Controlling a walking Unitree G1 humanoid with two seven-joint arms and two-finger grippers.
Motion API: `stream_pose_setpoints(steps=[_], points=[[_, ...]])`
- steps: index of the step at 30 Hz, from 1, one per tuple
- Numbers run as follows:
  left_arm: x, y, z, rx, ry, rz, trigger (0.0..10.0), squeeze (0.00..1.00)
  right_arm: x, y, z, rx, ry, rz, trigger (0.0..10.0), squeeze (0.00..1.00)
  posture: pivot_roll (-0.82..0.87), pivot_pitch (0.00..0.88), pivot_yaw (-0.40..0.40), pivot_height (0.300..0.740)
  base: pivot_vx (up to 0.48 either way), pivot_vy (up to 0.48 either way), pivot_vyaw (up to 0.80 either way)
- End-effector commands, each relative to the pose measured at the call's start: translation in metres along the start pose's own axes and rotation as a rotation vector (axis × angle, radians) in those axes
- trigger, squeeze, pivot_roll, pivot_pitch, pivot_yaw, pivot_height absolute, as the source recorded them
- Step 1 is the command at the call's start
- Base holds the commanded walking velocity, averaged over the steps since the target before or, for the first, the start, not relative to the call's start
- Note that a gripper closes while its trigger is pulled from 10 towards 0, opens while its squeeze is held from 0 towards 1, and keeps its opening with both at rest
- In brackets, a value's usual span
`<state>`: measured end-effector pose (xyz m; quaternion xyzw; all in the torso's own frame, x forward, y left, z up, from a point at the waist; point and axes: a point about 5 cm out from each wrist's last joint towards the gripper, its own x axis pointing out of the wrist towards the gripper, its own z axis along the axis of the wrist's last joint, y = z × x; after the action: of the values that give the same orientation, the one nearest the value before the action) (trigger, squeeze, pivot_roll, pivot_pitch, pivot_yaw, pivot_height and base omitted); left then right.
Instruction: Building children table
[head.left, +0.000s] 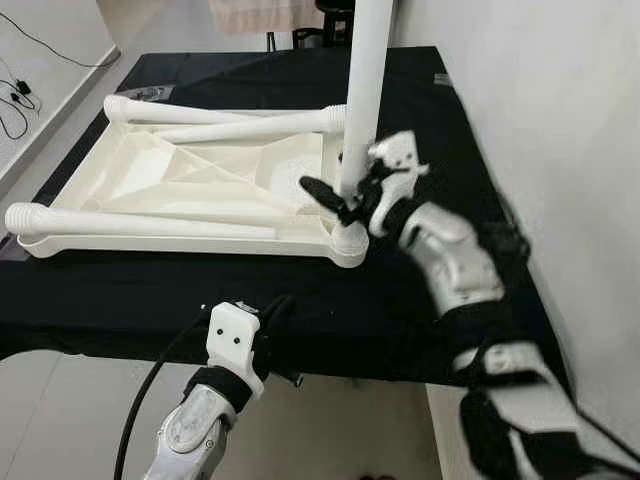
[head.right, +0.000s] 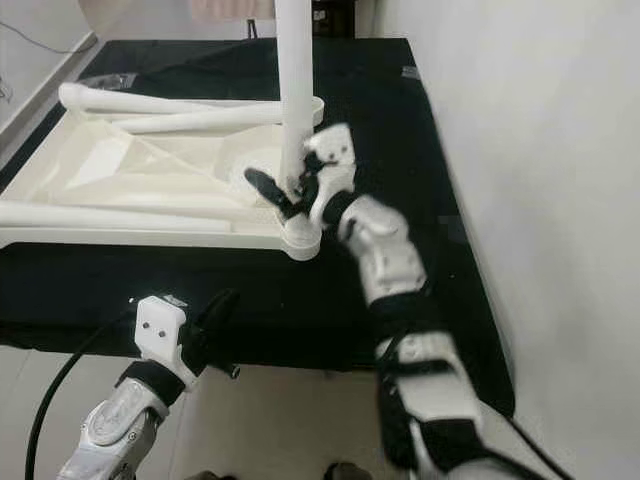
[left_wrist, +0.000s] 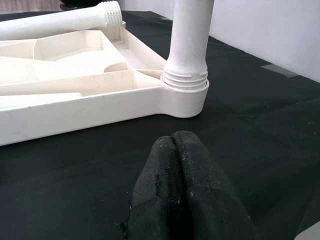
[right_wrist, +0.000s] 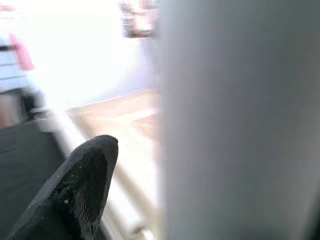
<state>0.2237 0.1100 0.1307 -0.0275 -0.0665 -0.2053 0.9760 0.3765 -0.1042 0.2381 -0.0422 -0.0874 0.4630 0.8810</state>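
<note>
A black-covered table (head.left: 250, 290) stands against a white wall, pale floor below. On it lies the upturned white tabletop (head.left: 190, 185). The right gripper (head.left: 340, 195) has its fingers spread around the upright leg (head.left: 362, 90), which stands in the near right corner socket (head.left: 349, 242); whether they press it, I cannot tell. The left gripper (left_wrist: 175, 185), fingers pressed together and holding nothing, rests at the table's near edge. By my judgement 1 leg is seated, perhaps not fully tightened; 3 loose legs (head.left: 150, 222) lie across the tabletop, so most assembly remains.
</note>
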Motion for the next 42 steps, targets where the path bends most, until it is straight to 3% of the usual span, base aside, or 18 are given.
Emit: stream_pose_setpoints(steps=[1, 6, 7, 19, 23, 24, 26, 27, 28, 29, 30, 32, 36, 37, 42], points=[[-0.004, 0.0, -0.004, 0.0, 0.016, 0.006, 10.0, 0.0, 0.004, 0.008, -0.009, 0.024, 0.021, 0.094, 10.0, 0.0, 0.14, 0.129, 0.0, 0.74, 0.0, 0.0, 0.0], [-0.006, -0.001, -0.004, 0.001, 0.017, 0.006, 10.0, 0.0, 0.003, 0.003, -0.01, 0.095, 0.04, 0.187, 9.3, 0.0, 0.15, 0.139, -0.001, 0.74, 0.0, 0.0, 0.0], [-0.006, -0.001, -0.004, 0.001, 0.018, 0.006, 10.0, 0.0, 0.002, 0.003, -0.011, 0.114, 0.044, 0.202, 0.0, 0.0, 0.16, 0.145, -0.001, 0.74, 0.0, 0.0, 0.0], [-0.007, -0.003, -0.003, -0.001, 0.017, 0.006, 10.0, 0.0, -0.005, -0.005, -0.019, 0.12, 0.048, 0.184, 0.0, 0.0, 0.15, 0.15, -0.005, 0.74, 0.0, 0.0, 0.0], [-0.006, -0.003, -0.003, -0.003, 0.016, 0.006, 10.0, 0.0, -0.011, -0.01, -0.025, 0.088, 0.063, 0.056, 0.0, 0.0, 0.14, 0.149, -0.003, 0.74, 0.0, 0.0, 0.0], [-0.006, -0.002, -0.003, -0.005, 0.015, 0.007, 10.0, 0.0, -0.014, -0.011, -0.033, 0.086, 0.081, -0.07, 0.0, 0.0, 0.13, 0.149, -0.003, 0.74, 0.0, 0.0, 0.0], [-0.006, -0.002, -0.003, -0.005, 0.015, 0.007, 10.0, 0.0, -0.014, -0.011, -0.033, 0.086, 0.081, -0.07, 0.0, 0.0, 0.13, 0.149, -0.003, 0.74, 0.0, 0.0, 0.0], [-0.006, -0.002, -0.003, -0.005, 0.014, 0.007, 10.0, 0.0, -0.016, -0.009, -0.042, 0.089, 0.093, -0.198, 0.0, 0.0, 0.13, 0.149, -0.002, 0.74, 0.0, 0.0, 0.0], [-0.006, -0.002, -0.003, -0.005, 0.014, 0.007, 10.0, 0.0, -0.016, -0.009, -0.042, 0.089, 0.093, -0.198, 0.0, 0.0, 0.13, 0.149, -0.002, 0.74, 0.0, 0.0, 0.0], [-0.006, -0.001, -0.003, -0.007, 0.013, 0.007, 10.0, 0.0, -0.018, 0.018, -0.069, 0.105, 0.139, -0.391, 0.0, 0.0, 0.11, 0.149, 0.016, 0.74, 0.0, 0.0, 0.0], [-0.006, -0.001, -0.003, -0.007, 0.013, 0.007, 10.0, 0.0, -0.018, 0.018, -0.069, 0.105, 0.139, -0.391, 0.0, 0.0, 0.11, 0.149, 0.016, 0.74, 0.0, 0.0, 0.0], [-0.004, 0.001, -0.003, -0.008, 0.014, 0.005, 10.0, 0.0, -0.024, 0.052, -0.096, 0.149, 0.204, -0.619, 0.0, 0.0, 0.12, 0.13, 0.032, 0.74, 0.0, 0.0, 0.0], [-0.003, 0.003, -0.004, -0.01, 0.017, 0.002, 10.0, 0.0, -0.019, 0.052, -0.104, 0.215, 0.224, -0.66, 0.0, 0.0, 0.13, 0.131, 0.023, 0.74, 0.0, 0.0, 0.0], [-0.002, 0.003, -0.004, -0.01, 0.016, 0.001, 10.0, 0.0, -0.015, 0.042, -0.101, 0.21, 0.229, -0.673, 10.0, 0.0, 0.13, 0.127, 0.016, 0.74, 0.0, 0.0, 0.0], [-0.003, 0.002, -0.004, -0.005, 0.014, 0.006, 10.0, 0.0, -0.007, 0.019, -0.083, 0.179, 0.191, -0.689, 10.0, 0.0, 0.14, 0.127, 0.012, 0.74, 0.0, 0.0, 0.0]])
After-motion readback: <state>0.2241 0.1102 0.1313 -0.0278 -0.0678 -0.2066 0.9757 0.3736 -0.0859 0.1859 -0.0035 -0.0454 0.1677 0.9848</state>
